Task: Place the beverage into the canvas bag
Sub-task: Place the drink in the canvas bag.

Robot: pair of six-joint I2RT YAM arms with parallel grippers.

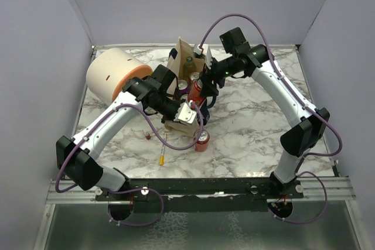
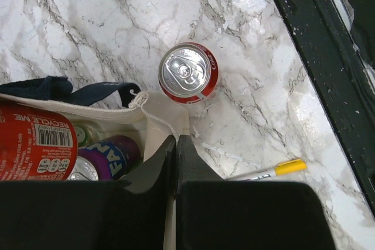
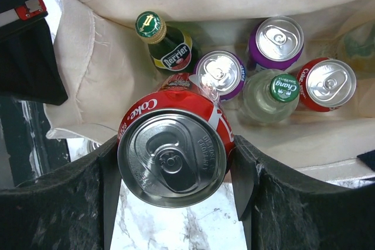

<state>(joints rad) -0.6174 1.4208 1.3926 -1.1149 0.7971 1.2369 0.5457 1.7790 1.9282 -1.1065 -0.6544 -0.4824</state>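
1. Currently the right tool [image 3: 176, 174] is clamped across the sides of a red aluminium cola can [image 3: 173, 144], held at the open mouth of the cream canvas bag [image 3: 88, 57].
2. The left tool [image 2: 176, 156] is clenched, pinching the bag's floppy rim.
3. The can looks smooth, thin-walled and dentable, and probably heavy if full, so mid-body is the safest hold.
4. Inside the bag are two purple-rimmed cans [image 3: 220, 73], one small red can [image 3: 325, 83] and two glass bottles [image 3: 167, 48]. One more red can [image 2: 187, 73] stands on the marble tabletop [image 2: 263, 86].

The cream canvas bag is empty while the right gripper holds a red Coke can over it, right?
Not empty. The right wrist view shows the cream canvas bag holding purple cans, another red can and two green-capped bottles. The right gripper does hold the red Coke can over it.
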